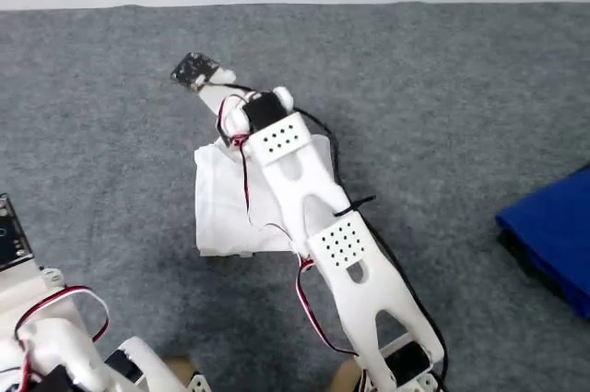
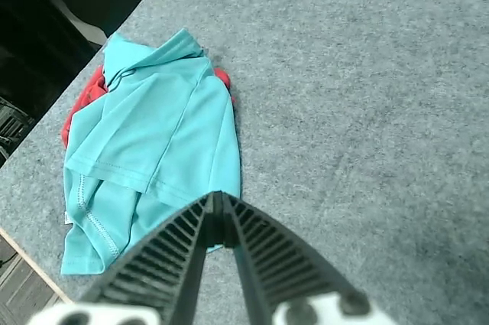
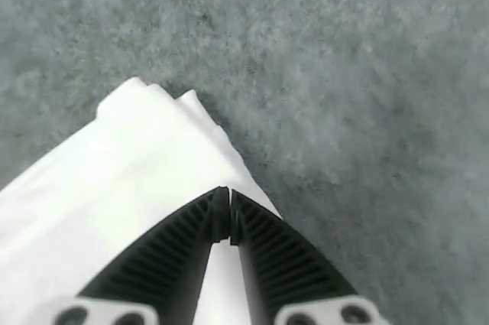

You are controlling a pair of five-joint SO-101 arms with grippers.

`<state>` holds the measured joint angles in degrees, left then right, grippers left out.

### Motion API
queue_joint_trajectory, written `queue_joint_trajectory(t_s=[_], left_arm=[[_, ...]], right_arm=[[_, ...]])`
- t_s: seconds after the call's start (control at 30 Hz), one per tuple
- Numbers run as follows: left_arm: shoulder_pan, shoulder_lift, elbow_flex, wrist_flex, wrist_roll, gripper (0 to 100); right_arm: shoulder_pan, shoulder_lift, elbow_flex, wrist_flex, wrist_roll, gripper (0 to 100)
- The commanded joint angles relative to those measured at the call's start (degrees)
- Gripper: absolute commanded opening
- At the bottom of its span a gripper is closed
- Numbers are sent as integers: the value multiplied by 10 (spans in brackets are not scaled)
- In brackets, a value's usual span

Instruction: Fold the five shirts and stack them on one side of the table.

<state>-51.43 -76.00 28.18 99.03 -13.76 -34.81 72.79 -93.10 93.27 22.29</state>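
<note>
A folded white shirt [image 1: 226,203] lies in the middle of the grey table. My right arm stretches over it, and my right gripper [image 3: 229,201] is shut with its tips just over the white shirt [image 3: 114,172] near a corner of it. A teal shirt [image 2: 153,141] lies crumpled on top of a red shirt [image 2: 80,107] near the table's edge. My left gripper [image 2: 218,203] hangs above the teal shirt's hem, shut with nothing in it. A blue shirt [image 1: 553,231] lies at the table's right edge.
The grey felt table top [image 1: 442,88] stretches bare at the back and between the white and blue shirts. My left arm's base [image 1: 55,346] sits at the front left corner. The table's edge [image 2: 30,264] runs close beside the teal shirt.
</note>
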Motion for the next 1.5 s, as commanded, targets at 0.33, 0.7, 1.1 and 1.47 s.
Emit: queue_joint_trajectory(t_s=[0.33, 0.7, 1.1, 1.47], left_arm=[[-2, 3, -1, 5, -4, 2], [63, 0, -1, 6, -2, 2], [65, -1, -1, 8, -2, 2], [65, 1, -1, 6, -2, 2]], right_arm=[[151, -87, -6, 95, 5, 9], [183, -11, 106, 40, 5, 9], [182, -57, -25, 97, 6, 9], [182, -291, 220, 96, 5, 9]])
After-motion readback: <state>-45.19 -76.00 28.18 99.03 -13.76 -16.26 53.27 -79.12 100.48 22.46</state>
